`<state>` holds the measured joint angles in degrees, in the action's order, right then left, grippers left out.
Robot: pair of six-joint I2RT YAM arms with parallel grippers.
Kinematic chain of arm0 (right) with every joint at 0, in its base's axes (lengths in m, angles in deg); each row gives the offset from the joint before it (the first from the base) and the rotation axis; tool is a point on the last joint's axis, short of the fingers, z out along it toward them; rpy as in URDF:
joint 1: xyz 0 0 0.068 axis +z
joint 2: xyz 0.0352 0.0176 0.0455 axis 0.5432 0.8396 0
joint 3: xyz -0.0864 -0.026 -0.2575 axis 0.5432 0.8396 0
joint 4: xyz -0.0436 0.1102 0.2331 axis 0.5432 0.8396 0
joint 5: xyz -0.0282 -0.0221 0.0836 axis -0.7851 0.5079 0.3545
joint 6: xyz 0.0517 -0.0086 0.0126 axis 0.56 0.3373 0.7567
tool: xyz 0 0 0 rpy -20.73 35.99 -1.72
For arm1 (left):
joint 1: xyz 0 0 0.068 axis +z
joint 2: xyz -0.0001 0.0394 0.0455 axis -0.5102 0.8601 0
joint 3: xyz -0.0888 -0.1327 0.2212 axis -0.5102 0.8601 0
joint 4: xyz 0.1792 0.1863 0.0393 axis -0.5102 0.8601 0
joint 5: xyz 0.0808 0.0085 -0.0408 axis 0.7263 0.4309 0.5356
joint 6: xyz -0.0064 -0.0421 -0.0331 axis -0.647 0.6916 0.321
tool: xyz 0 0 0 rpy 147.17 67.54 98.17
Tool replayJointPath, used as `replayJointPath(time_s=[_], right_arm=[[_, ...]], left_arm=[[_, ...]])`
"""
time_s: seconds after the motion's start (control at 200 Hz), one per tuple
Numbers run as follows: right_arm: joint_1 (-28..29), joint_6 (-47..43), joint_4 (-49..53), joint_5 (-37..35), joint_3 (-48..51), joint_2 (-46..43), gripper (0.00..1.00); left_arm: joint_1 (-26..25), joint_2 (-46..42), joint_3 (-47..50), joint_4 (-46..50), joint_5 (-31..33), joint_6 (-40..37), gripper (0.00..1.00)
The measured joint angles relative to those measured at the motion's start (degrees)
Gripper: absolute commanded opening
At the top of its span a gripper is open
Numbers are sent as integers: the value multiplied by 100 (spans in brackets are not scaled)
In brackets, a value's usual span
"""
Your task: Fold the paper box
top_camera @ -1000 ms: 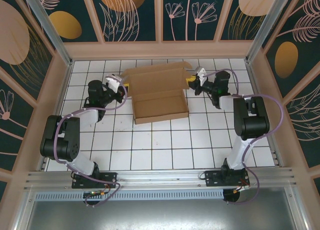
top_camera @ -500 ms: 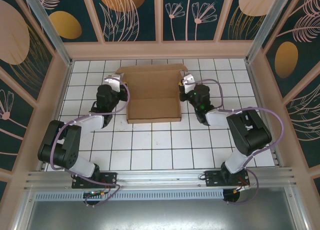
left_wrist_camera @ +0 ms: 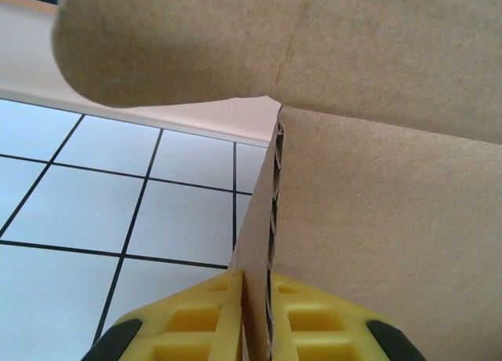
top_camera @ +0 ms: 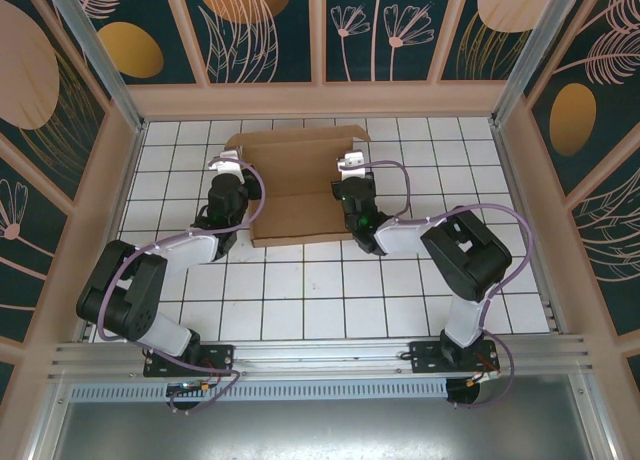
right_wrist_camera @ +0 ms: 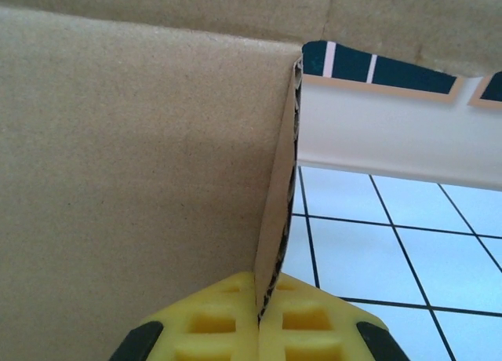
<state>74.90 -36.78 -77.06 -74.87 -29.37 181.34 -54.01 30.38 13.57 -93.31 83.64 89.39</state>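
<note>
The paper box [top_camera: 295, 165] is brown corrugated cardboard lying at the middle back of the tiled table, with a rounded flap at its far left corner. My left gripper [top_camera: 243, 182] is at its left side, and in the left wrist view its yellow fingers [left_wrist_camera: 200, 314] are slightly open around an upright cardboard wall [left_wrist_camera: 263, 212] seen edge-on. My right gripper [top_camera: 347, 180] is at the box's right side. In the right wrist view that gripper [right_wrist_camera: 257, 281] pinches the other side wall [right_wrist_camera: 276, 188], with the box's broad panel [right_wrist_camera: 141, 157] to its left.
The white tiled table [top_camera: 300, 300] stretches open in front of the box. A pink wall [top_camera: 320, 100] closes the back just behind the box, with slanted side walls left and right. Both arms reach in from the near edge.
The right gripper has swung left and the left gripper has barely moved, both at the box's side walls. The box has shifted left and now looks narrower and more closed.
</note>
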Motion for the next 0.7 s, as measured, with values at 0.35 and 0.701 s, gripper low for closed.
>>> replayJointPath(time_s=[0.35, 0.701], right_arm=[[-44, 7, 31, 345, 402, -490, 0], [-977, 175, 282, 2608, 1558, -1987, 7]], left_arm=[[-111, -590, 212, 9, 24, -103, 21], [-179, -1132, 568, 24, -1161, -282, 29]])
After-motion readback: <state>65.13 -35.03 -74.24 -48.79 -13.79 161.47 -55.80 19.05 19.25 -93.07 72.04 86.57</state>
